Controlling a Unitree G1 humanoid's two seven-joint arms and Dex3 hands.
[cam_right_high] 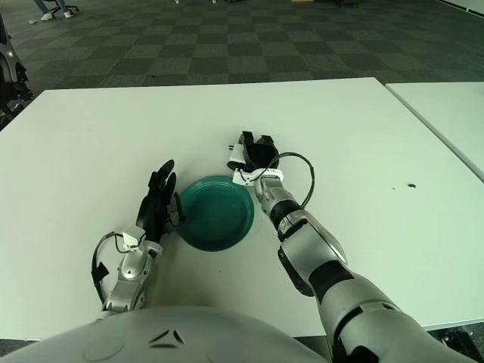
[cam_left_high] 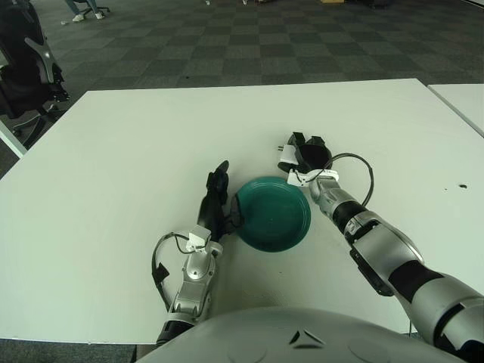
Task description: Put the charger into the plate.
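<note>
Task barely begun: white charger (cam_left_high: 286, 160) on the table (cam_left_high: 113, 166) just beyond the far rim of the empty green plate (cam_left_high: 273, 215), right hand (cam_left_high: 308, 155) over it, grip not discernible; left hand (cam_left_high: 215, 198), fingers extended, against the plate's left rim.

White table (cam_left_high: 113, 151), checkered carpet (cam_left_high: 249, 45)

Head stereo pair overlooking table (cam_left_high: 113, 151).
</note>
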